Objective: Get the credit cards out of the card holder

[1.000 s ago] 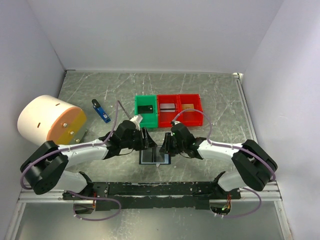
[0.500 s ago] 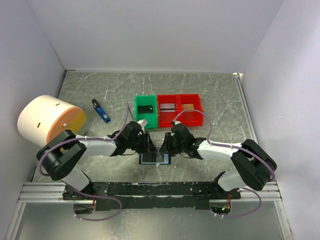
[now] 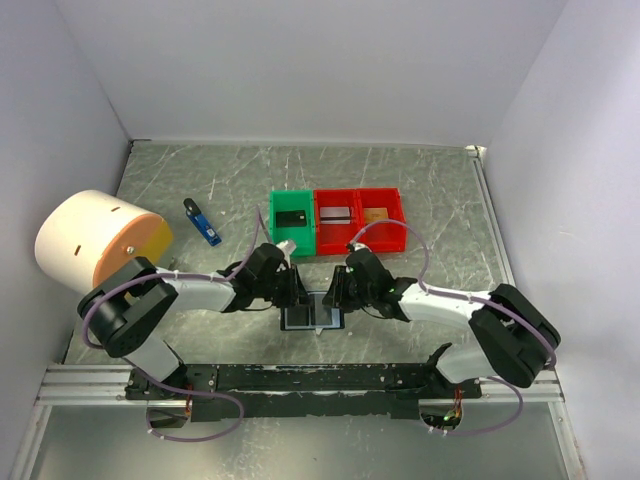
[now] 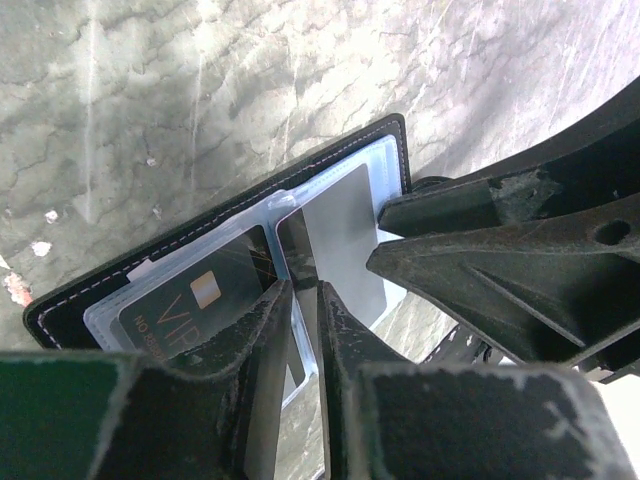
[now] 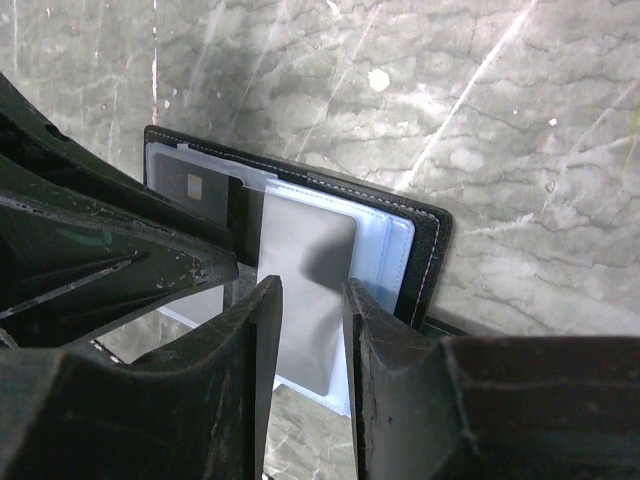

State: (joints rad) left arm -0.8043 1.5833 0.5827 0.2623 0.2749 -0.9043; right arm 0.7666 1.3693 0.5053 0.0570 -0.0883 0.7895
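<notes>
The black card holder [image 3: 312, 318] lies open on the table between both grippers. Its clear sleeves hold a black credit card [image 4: 190, 300] and a silvery grey credit card [image 4: 345, 240] that sticks partway out. My left gripper [image 4: 303, 290] has its jaws drawn almost together around the striped edge of the grey card. My right gripper [image 5: 310, 288] stands part open over the grey card [image 5: 300, 230], whose face shows through the gap, and its tips rest at that card's edge. The holder's stitched leather rim [image 5: 425, 260] shows to the right.
Behind the holder stand a green bin [image 3: 292, 222] with a black card and two red bins [image 3: 338, 220] [image 3: 382, 212] with a grey and an orange-gold card. A blue and black stick [image 3: 202, 222] and a white-orange drum [image 3: 100, 240] lie at the left.
My left arm has reached in to the holder's middle and its jaws have narrowed on the grey card's edge. The right gripper has hardly moved.
</notes>
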